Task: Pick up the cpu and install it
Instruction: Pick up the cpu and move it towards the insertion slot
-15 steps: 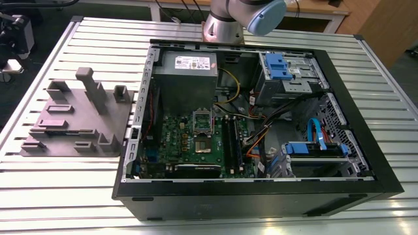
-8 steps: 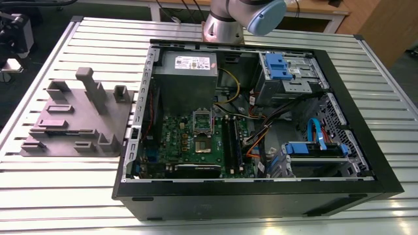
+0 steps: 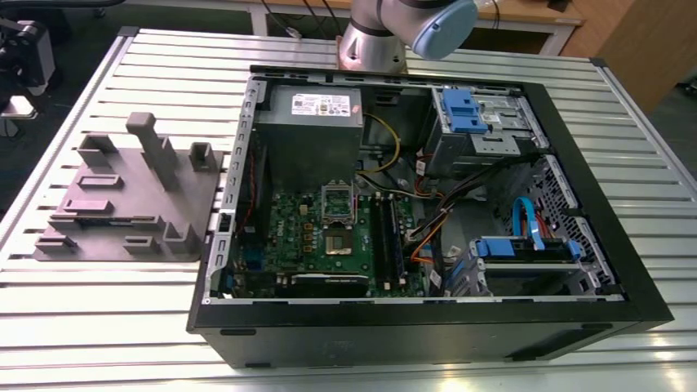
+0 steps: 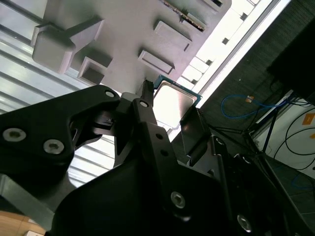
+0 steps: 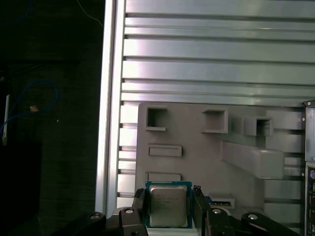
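Cpu (image 5: 168, 205), a small square chip with a silvery top plate and a thin teal rim, sits clamped between the two black fingers (image 5: 139, 200) of the gripper (image 5: 169, 209), one finger pressed against each of two opposite edges. In both wrist views the chip hangs flat above the tray (image 5: 197, 147), clear of its surface, over the tray's edge nearest the camera. The second wrist view shows the same grasp from the side: the cpu (image 4: 174, 101) is pinched in the gripper (image 4: 171, 104), with the grey tray (image 4: 128, 29) and its raised blocks and shallow pockets behind it.

In the exterior view the tray (image 3: 120, 237) lies at the exterior view's left on the slatted metal table (image 3: 98, 310), its moulded posts standing upright. Just beside the tray, toward the exterior view's right, an open black case (image 3: 436, 327) lies on its side. Inside it, nearest the tray, are the green board (image 3: 316, 245) with a metal socket (image 3: 338, 216) at its middle and a grey box (image 3: 313, 114) above the board. Farther from the tray, blue drive brackets (image 3: 463, 110) and bundled cables (image 3: 436, 220) fill the case. Beyond the case stands the arm (image 3: 403, 28).
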Robot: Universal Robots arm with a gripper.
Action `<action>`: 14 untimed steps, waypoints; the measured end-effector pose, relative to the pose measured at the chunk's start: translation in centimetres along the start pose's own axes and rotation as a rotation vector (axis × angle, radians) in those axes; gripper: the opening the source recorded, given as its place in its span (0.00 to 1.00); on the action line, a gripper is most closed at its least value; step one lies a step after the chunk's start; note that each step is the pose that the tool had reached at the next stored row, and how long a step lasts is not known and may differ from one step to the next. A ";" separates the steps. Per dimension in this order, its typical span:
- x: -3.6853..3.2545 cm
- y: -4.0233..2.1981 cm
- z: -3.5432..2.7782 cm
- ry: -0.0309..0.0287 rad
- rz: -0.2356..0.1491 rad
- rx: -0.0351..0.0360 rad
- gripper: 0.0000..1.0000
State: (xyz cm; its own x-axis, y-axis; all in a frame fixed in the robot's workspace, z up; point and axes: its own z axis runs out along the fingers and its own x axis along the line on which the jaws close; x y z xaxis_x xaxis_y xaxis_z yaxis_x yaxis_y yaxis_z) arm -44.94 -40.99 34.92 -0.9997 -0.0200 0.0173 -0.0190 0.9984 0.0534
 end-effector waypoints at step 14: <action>0.01 0.02 -0.46 0.0000 0.000 0.0000 0.47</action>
State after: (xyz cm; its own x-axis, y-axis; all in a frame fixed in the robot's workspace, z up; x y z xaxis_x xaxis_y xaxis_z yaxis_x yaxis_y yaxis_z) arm -44.94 -40.99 35.38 -0.9997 -0.0200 0.0173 -0.0190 0.9984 0.0534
